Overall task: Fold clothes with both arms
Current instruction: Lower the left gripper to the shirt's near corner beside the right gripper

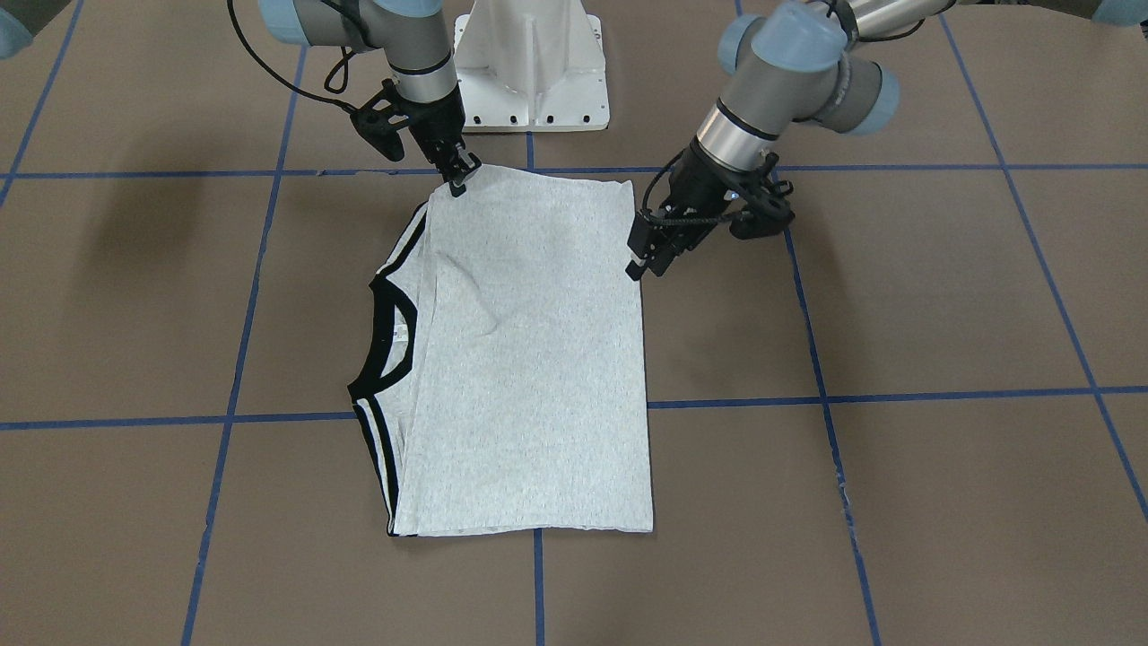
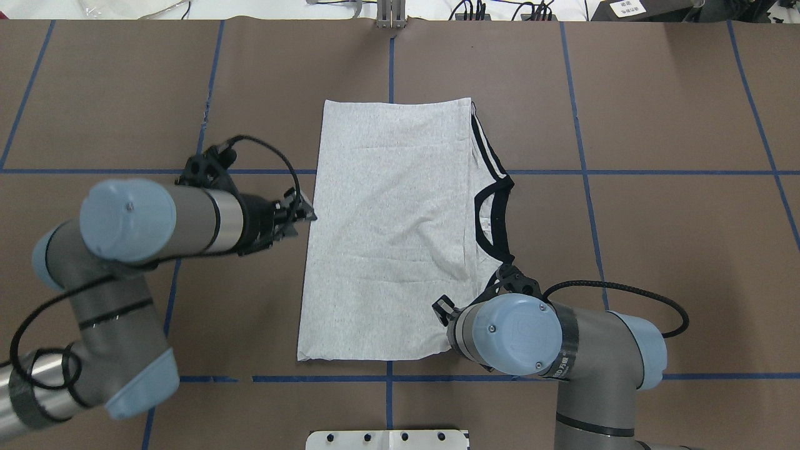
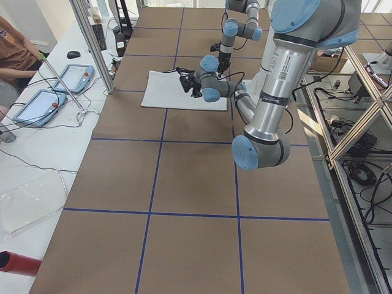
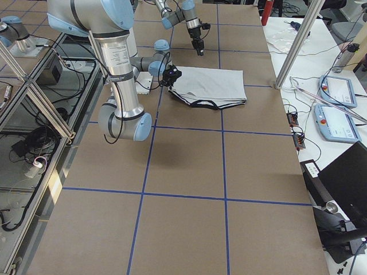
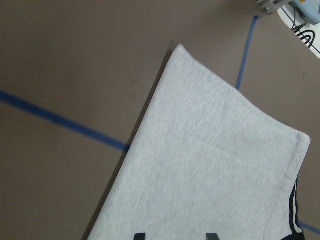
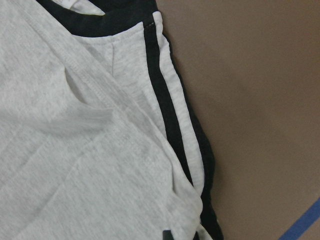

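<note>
**Mid-fold on the bench:** A light heather-grey short-sleeved T-shirt (image 1: pixel 529 359) with a black collar and striped shoulders lies folded into a long rectangle at the centre of the front-facing frame, its print hidden. The black two-finger left gripper (image 1: pixel 642 260) is poised, jaws spread, at the shirt's right-hand edge. The black right gripper (image 1: pixel 458 178) meets the upper-left corner; it is clenched on the cloth.

The likely hazard is a pinch that catches only the top layer and peels the stacked sleeves open. Uneven lifts could also skew the next fold around the soft crease (image 1: pixel 475 301) left of centre.

The brown table (image 1: pixel 897 296), gridded in blue tape, looks smooth, so the cloth may slide. At the upper left of the left-side view, a seated person (image 3: pixel 15 52) and a blue-edged control pendant (image 3: pixel 68 76) share a white bench.
</note>
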You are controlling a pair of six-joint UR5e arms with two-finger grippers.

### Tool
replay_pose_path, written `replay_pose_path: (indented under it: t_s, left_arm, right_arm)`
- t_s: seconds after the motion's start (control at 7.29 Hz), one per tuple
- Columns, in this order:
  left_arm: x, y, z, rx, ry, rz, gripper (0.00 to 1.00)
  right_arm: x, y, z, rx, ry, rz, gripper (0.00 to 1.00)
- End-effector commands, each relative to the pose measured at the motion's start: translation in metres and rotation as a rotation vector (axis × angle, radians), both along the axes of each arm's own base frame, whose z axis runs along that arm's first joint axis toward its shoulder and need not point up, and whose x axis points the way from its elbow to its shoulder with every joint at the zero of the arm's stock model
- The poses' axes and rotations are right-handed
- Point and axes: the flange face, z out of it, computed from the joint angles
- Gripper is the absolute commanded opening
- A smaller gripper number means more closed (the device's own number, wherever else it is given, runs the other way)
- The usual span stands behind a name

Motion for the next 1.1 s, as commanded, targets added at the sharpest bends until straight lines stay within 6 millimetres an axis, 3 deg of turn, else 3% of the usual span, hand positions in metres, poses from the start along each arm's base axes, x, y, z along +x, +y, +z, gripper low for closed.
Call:
replay_pose_path:
  t_s: [0.0, 0.14, 0.27, 0.96]
  left_arm:
    - [0.022, 0.082, 0.034, -0.141, -0.035, -0.024, 0.50]
    - [0.043, 0.115, 0.038, -0.201, -0.033, -0.009, 0.50]
    - [0.058, 0.131, 0.041, -0.201, -0.056, 0.007, 0.50]
    - [0.081, 0.168, 0.047, -0.205, -0.076, 0.077, 0.49]
  right_arm:
    - [0.005, 0.003, 0.006, -0.010, 0.004, 0.004, 0.00]
    - [0.005, 0.003, 0.005, -0.009, 0.002, 0.004, 0.00]
    - [0.005, 0.003, 0.008, -0.011, 0.008, 0.004, 0.00]
    - [0.005, 0.003, 0.007, -0.010, 0.007, 0.004, 0.00]
